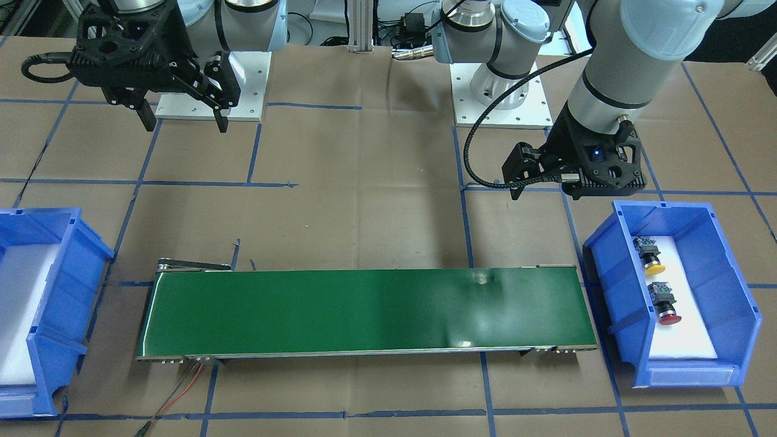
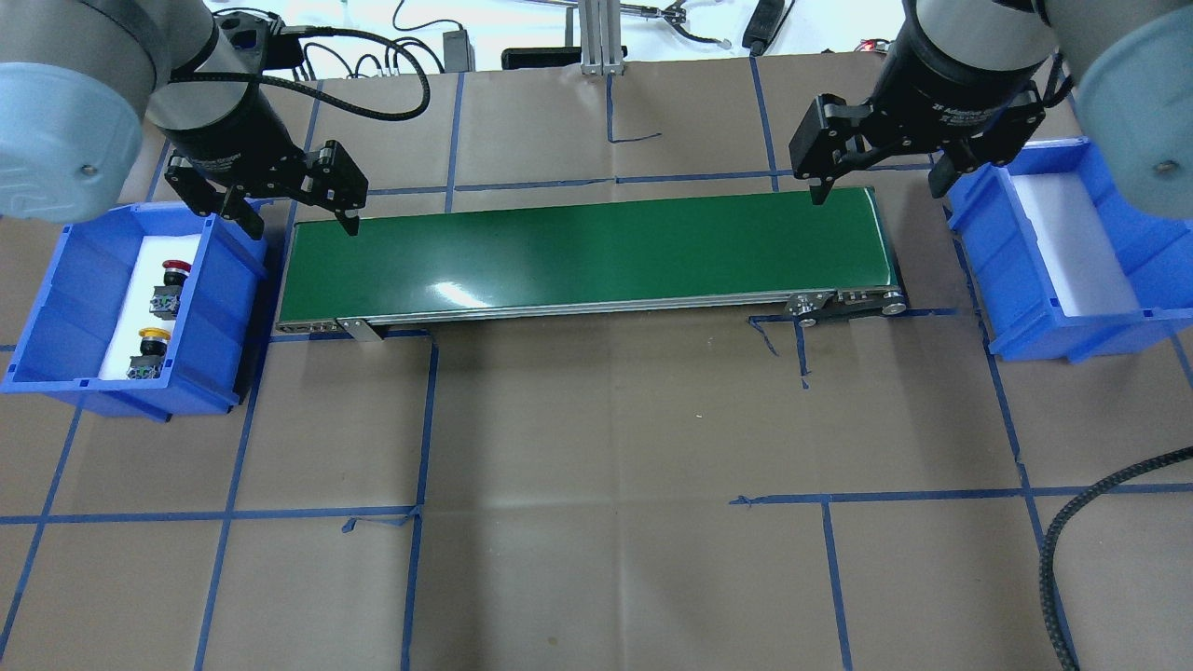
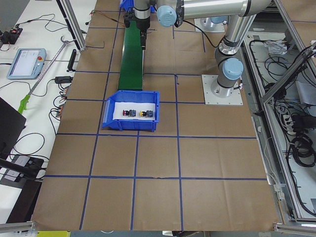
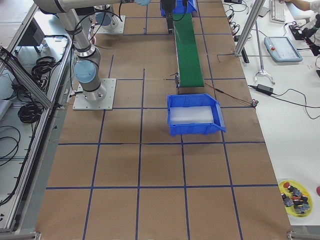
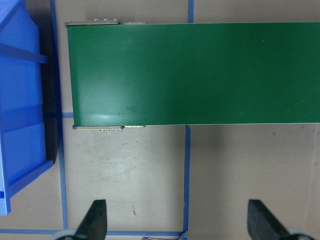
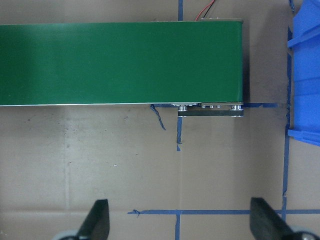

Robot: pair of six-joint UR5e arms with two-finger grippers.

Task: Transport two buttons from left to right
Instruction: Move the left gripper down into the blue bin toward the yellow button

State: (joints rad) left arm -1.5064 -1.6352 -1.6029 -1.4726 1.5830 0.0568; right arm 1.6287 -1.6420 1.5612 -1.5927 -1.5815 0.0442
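Note:
The yellow button [image 2: 149, 349] and the red button [image 2: 171, 283] lie on white foam in the blue left bin [image 2: 56, 308]. They also show in the front view, yellow [image 1: 651, 254] and red [image 1: 663, 303], and small in the left side view, red [image 3: 129, 113] and yellow [image 3: 145, 113]. My left gripper [image 2: 303, 222] is open and empty above the table, beside the belt, near its left end. Its fingers [image 5: 95, 222] frame bare table. My right gripper [image 2: 876, 191] is open and empty over the table beside the belt, near its right end, and it also shows in the front view [image 1: 185, 125].
A green conveyor belt [image 2: 578, 256] runs between the two bins. The blue right bin [image 2: 1035, 270] holds only white foam. Blue tape lines cross the brown table. A yellow dish [image 4: 295, 197] of spare parts sits far off at a table corner.

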